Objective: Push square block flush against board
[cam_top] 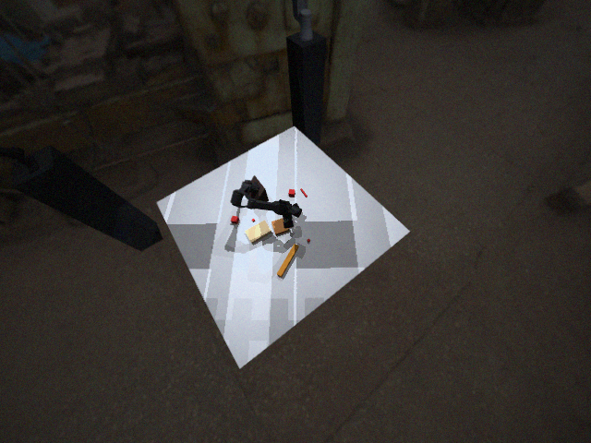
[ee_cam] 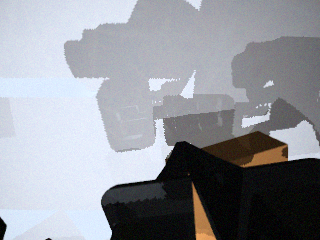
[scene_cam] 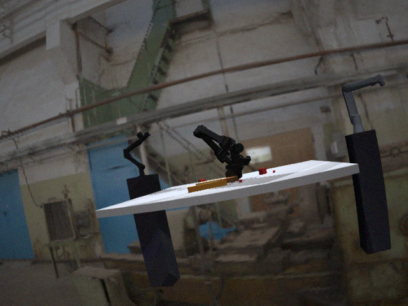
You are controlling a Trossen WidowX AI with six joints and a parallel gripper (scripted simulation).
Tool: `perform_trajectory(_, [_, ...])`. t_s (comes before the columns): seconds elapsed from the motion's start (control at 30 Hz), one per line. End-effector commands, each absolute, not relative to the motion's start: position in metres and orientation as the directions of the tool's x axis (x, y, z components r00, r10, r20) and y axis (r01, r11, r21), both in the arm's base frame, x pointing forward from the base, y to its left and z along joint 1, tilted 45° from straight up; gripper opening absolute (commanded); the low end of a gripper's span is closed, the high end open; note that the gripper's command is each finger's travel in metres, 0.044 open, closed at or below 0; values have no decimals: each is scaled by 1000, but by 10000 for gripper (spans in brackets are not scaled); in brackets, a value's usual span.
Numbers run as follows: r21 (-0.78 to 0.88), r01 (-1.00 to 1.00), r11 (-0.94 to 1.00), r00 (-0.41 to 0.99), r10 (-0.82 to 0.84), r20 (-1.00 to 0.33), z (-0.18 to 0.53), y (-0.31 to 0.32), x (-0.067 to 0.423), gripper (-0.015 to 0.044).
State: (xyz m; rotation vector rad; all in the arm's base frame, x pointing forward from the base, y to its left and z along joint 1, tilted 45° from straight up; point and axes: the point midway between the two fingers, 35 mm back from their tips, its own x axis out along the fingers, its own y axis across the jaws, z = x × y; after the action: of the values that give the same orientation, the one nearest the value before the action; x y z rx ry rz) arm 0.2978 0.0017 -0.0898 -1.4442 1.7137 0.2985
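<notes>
The square block (cam_top: 279,226) (scene_cam: 232,179) (ee_cam: 245,148) is orange-brown and lies flat on the white table. The pale yellow board (cam_top: 258,232) lies flat to its left in the top view, with a narrow gap between their near sides. In the exterior view the board is mostly hidden behind an orange bar. My gripper (cam_top: 288,224) (scene_cam: 236,176) (ee_cam: 180,146) is shut and empty. Its fingertips are low, at the block's side away from the board. The fingers hide part of the block in the wrist view, so I cannot tell whether they touch it.
A long orange bar (cam_top: 287,260) (scene_cam: 207,185) lies in front of the block and board. A red cube (cam_top: 291,192) and a thin red stick (cam_top: 303,192) lie behind. Another red cube (cam_top: 234,220) lies left. Small red balls (cam_top: 253,220) (cam_top: 307,240) lie nearby.
</notes>
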Motion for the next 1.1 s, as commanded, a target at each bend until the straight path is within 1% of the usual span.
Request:
perform_trajectory(0.0, [-327, -895, 304, 26, -695, -718, -86, -5, 295, 0])
perform_trajectory(0.27, [-327, -895, 304, 26, -695, -718, -81, -10, 294, 0])
perform_trajectory(1.07, [-328, -894, 304, 27, -695, -718, -105, 14, 312, 0])
